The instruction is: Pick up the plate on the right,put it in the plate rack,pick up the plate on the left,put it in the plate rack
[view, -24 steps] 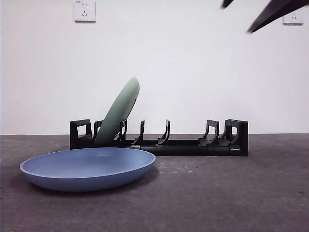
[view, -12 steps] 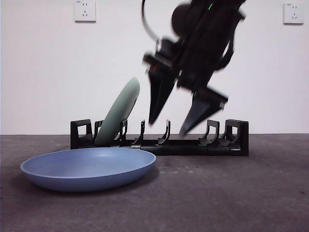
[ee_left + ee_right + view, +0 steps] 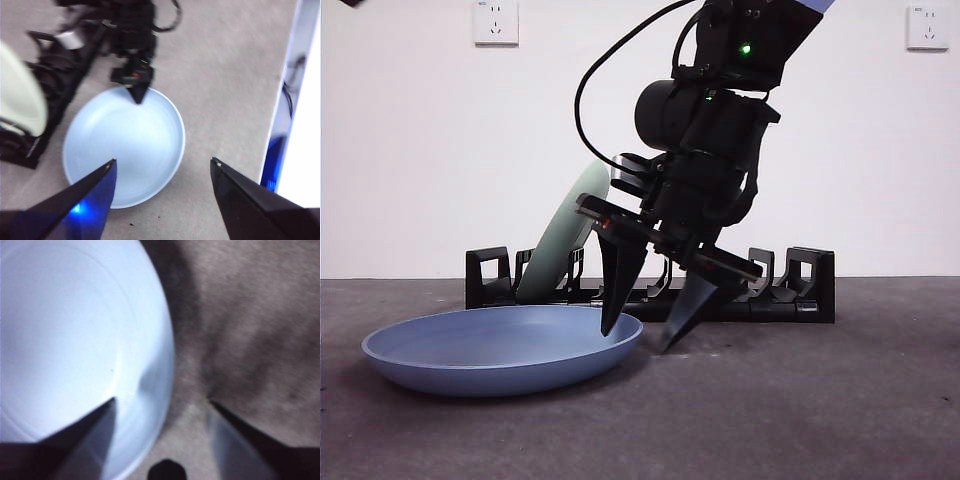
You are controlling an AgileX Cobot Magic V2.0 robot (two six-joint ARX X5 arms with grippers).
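Straddling the right rim of the blue plate, the right gripper stands with jaws apart, one tip inside the plate, the other outside on the surface. The blue plate lies flat in front of the rack. A green plate leans in the rack's left slots. The left gripper hangs above, jaws apart, holding nothing.

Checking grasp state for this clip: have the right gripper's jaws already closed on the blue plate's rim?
No: the right gripper has its jaws open astride the blue plate's rim, one over the plate, one outside it.
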